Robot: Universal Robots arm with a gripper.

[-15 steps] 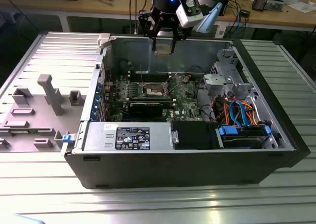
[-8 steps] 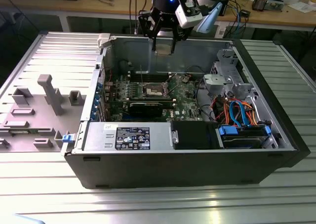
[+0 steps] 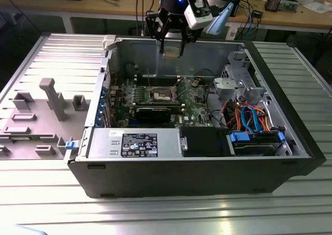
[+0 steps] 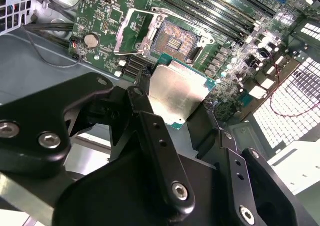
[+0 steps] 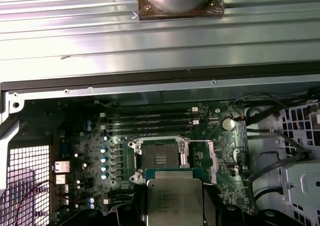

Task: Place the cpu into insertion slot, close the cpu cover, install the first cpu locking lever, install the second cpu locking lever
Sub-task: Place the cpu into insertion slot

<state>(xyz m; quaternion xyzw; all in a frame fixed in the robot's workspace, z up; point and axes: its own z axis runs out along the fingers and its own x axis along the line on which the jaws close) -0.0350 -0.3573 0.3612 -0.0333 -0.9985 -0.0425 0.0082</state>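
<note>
1. Reading the exterior view first, I find the gripper (image 3: 171,47) hanging over the open computer case (image 3: 207,178). It is higher than the insertion slot (image 3: 162,95) and about straight above it. Something pale sits in its grasp, but here I cannot tell more.
2. In the second wrist view the grip is plain. The gripper (image 4: 172,101) is clamped on the cpu (image 4: 177,91), with black fingers (image 4: 142,104) pressing two opposite edges and the silver top facing the camera. The insertion slot (image 4: 175,41) lies just past the cpu's free edge, bare, with its contact field showing. The cpu cover (image 4: 124,34) is swung open beside the slot, so nothing lies over it.
3. In the first wrist view the cpu (image 5: 175,201) hangs clear of the insertion slot (image 5: 157,158). I judge it a little off the slot's centre, shifted toward the side where the cpu cover (image 5: 211,160) lies open. The chip is square, so it has no long axis to line up. Its edges run close to parallel with the slot's edges. I judge the cpu not yet seated and the cover not yet closed.
</note>
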